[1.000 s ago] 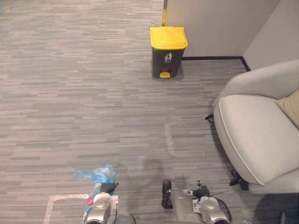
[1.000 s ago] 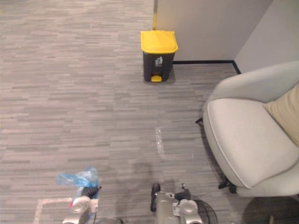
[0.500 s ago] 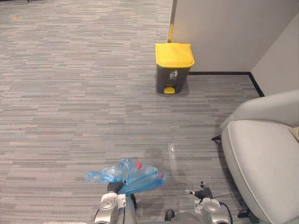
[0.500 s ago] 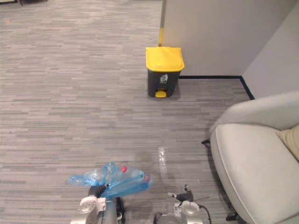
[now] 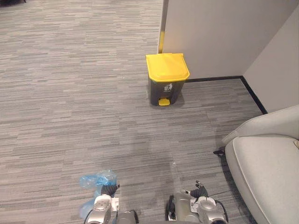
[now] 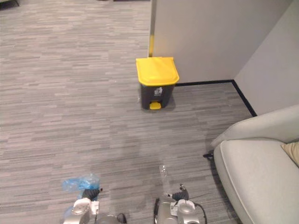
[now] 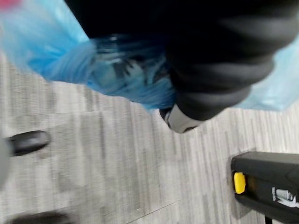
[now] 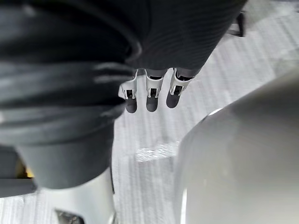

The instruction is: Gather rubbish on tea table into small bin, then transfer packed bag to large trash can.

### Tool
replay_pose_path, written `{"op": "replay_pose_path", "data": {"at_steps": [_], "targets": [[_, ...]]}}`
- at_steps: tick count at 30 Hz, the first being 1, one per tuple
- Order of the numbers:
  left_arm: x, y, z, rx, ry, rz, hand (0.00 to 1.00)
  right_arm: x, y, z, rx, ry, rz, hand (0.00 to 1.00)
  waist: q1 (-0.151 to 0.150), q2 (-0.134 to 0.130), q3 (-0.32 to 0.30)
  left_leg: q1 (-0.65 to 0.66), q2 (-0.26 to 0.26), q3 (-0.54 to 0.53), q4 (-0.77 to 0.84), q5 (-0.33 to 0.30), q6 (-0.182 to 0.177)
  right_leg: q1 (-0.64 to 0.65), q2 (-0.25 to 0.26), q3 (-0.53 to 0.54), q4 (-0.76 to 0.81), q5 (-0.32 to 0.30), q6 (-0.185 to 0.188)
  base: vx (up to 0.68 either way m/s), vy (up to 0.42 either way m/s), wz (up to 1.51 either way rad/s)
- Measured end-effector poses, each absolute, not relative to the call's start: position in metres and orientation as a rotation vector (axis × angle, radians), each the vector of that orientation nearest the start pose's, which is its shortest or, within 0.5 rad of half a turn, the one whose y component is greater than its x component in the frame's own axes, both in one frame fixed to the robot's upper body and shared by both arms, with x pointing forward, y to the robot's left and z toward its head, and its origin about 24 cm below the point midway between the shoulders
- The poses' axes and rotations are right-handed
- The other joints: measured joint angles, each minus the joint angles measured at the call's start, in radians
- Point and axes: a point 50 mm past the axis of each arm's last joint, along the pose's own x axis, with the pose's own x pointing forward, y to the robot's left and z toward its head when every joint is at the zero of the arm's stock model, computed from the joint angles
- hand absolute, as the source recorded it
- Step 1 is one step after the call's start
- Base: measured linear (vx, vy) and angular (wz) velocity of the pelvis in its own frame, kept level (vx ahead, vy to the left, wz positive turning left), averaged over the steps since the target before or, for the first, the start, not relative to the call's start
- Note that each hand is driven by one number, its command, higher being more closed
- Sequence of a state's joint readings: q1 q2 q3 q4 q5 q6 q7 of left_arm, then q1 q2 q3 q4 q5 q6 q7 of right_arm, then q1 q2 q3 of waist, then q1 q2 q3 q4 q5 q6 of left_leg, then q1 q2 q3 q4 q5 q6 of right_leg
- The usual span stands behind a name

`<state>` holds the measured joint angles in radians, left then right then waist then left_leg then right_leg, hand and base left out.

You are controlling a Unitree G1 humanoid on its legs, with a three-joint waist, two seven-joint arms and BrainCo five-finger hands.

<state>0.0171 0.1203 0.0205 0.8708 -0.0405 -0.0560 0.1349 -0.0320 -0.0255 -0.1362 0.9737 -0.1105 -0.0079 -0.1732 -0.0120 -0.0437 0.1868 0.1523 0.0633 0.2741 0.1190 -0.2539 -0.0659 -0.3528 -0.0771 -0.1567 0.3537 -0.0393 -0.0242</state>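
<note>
blue bag [image 5: 97,179] held, yellow-lidded trash can [image 5: 167,78] ahead
bag is clenched by left hand [image 5: 109,189]; fingers of right hand [image 8: 147,91] are released (white pictogram on can)

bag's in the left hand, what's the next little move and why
Probably a step forward toward the trash can. The left hand is closed on the bunched neck of the blue bag, close in by the robot, while the can stands well ahead across the carpet by the wall, its yellow lid closed. The right hand hangs open and holds nothing.
</note>
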Motion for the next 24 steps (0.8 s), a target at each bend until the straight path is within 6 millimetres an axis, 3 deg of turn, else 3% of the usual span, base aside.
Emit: {"op": "replay_pose_path", "data": {"at_steps": [2, 4, 6, 7, 9, 10, 12, 14, 16, 17, 18, 20, 22, 24], "targets": [[0.158, 0.197, -0.131, 0.107, 0.836, 0.205, 1.00, 0.159, -0.193, -0.138, -0.159, 0.917, -0.253, 0.00, 0.003, 0.042, -0.004, 0.004, 0.032, -0.044, -0.009, 0.010, -0.002, 0.005, 0.033, -0.002, 0.018, -0.027, -0.006, 0.44, -0.180, -0.11], [0.157, 0.195, -0.133, 0.104, 0.843, 0.205, 1.00, 0.158, -0.197, -0.138, -0.160, 0.919, -0.267, 0.00, -0.008, 0.053, -0.001, 0.007, 0.043, -0.090, 0.028, 0.016, -0.012, 0.007, 0.031, -0.023, 0.071, -0.093, -0.027, 0.35, -0.180, 0.08], [0.162, 0.192, -0.131, 0.105, 0.828, 0.199, 1.00, 0.151, -0.198, -0.140, -0.138, 0.936, -0.290, 0.00, -0.012, 0.056, -0.002, -0.043, 0.072, -0.122, 0.208, 0.022, -0.028, 0.075, 0.038, -0.050, 0.042, -0.120, -0.030, 0.40, -0.175, 0.43], [0.163, 0.188, -0.129, 0.073, 0.813, 0.212, 1.00, 0.147, -0.196, -0.141, -0.147, 0.941, -0.277, 0.00, -0.005, 0.059, 0.000, -0.175, 0.133, -0.132, 0.552, 0.051, -0.081, 0.185, 0.057, -0.058, -0.034, -0.131, -0.044, 0.35, -0.135, 0.33], [0.162, 0.184, -0.128, 0.051, 0.801, 0.217, 1.00, 0.144, -0.193, -0.142, -0.152, 0.944, -0.264, 0.00, 0.012, 0.061, -0.001, -0.244, 0.176, -0.112, 0.725, 0.027, -0.064, 0.248, 0.070, -0.058, -0.059, -0.147, -0.059, 0.29, -0.039, -0.08], [0.156, 0.176, -0.131, 0.029, 0.816, 0.208, 1.00, 0.141, -0.189, -0.143, -0.134, 0.951, -0.267, 0.00, 0.025, 0.058, -0.006, -0.325, 0.193, -0.080, 0.763, -0.004, -0.040, 0.307, 0.071, -0.051, -0.085, -0.158, -0.058, 0.36, 0.043, -0.28], [0.154, 0.170, -0.132, 0.012, 0.822, 0.199, 1.00, 0.146, -0.188, -0.141, -0.123, 0.930, -0.271, 0.00, 0.028, 0.056, -0.005, -0.369, 0.188, -0.062, 0.703, -0.014, -0.023, 0.331, 0.067, -0.035, -0.108, -0.160, -0.054, 0.29, 0.072, -0.26], [0.159, 0.165, -0.130, -0.002, 0.807, 0.185, 1.00, 0.151, -0.186, -0.138, -0.093, 0.910, -0.291, 0.00, 0.036, 0.051, -0.003, -0.435, 0.150, -0.057, 0.492, -0.013, -0.014, 0.362, 0.040, -0.014, -0.139, -0.167, -0.025, 0.28, 0.175, -0.26], [0.162, 0.161, -0.129, -0.008, 0.799, 0.169, 1.00, 0.146, -0.190, -0.141, -0.098, 0.929, -0.302, 0.00, 0.038, 0.054, -0.010, -0.425, 0.091, -0.104, 0.221, 0.079, -0.029, 0.381, 0.020, 0.007, -0.152, -0.185, 0.022, 0.27, 0.200, -0.27], [0.160, 0.160, -0.130, -0.005, 0.809, 0.165, 1.00, 0.139, -0.192, -0.144, -0.106, 0.959, -0.304, 0.00, 0.049, 0.054, -0.012, -0.405, 0.072, -0.125, 0.166, 0.202, -0.009, 0.388, 0.018, 0.043, -0.154, -0.199, 0.051, 0.40, 0.305, -0.26], [0.159, 0.164, -0.132, 0.010, 0.820, 0.165, 1.00, 0.135, -0.187, -0.147, -0.097, 0.983, -0.295, 0.00, 0.049, 0.027, -0.027, -0.396, 0.034, -0.114, 0.162, 0.189, 0.003, 0.397, -0.016, 0.070, -0.171, -0.199, 0.069, 0.42, 0.308, -0.13], [0.161, 0.170, -0.131, 0.034, 0.818, 0.162, 1.00, 0.126, -0.185, -0.151, -0.091, 1.012, -0.294, 0.00, 0.055, 0.003, -0.034, -0.398, 0.004, -0.072, 0.203, 0.130, 0.027, 0.409, -0.059, 0.102, -0.177, -0.208, 0.090, 0.39, 0.248, -0.17], [0.158, 0.173, -0.133, 0.052, 0.831, 0.155, 1.00, 0.132, -0.186, -0.149, -0.094, 0.998, -0.293, 0.00, 0.054, 0.010, -0.033, -0.375, -0.006, -0.044, 0.221, 0.073, 0.041, 0.385, -0.077, 0.144, -0.101, -0.210, 0.096, 0.31, 0.211, -0.51], [0.151, 0.173, -0.137, 0.062, 0.861, 0.148, 1.00, 0.133, -0.184, -0.149, -0.091, 0.996, -0.287, 0.00, 0.056, 0.015, -0.031, -0.302, -0.013, 0.000, 0.192, 0.046, 0.051, 0.297, -0.088, 0.197, 0.135, -0.201, 0.138, 0.29, 0.180, -0.53]]}}
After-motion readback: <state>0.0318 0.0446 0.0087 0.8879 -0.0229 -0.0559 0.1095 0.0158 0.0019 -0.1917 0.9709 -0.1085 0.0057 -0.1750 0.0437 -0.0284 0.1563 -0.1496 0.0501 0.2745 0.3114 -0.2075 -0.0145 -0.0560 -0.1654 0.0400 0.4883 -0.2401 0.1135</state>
